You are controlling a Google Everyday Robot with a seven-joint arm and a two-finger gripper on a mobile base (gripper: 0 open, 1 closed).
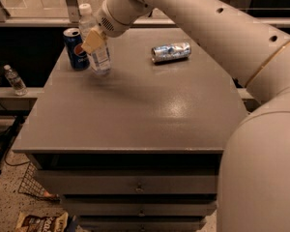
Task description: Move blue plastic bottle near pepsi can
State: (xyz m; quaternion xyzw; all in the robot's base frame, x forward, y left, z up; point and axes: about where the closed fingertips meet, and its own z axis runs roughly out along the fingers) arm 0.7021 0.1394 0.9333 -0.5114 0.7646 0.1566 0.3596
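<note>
The blue plastic bottle [97, 56], clear with a white cap and a pale label, is held upright over the grey table [135, 115] near its back left corner. The pepsi can [76, 49] stands just left of it, almost touching. My gripper [94, 38] is shut on the bottle's upper body, its tan fingers [93, 41] wrapped across the front. The white arm reaches in from the right and covers part of the bottle's body.
A crushed silver-blue can [170, 52] lies on its side at the back middle of the table. A small clear bottle [14, 80] stands on a ledge to the left, off the table. Drawers sit below the tabletop, a wire basket [35, 185] and a snack bag [41, 222] on the floor.
</note>
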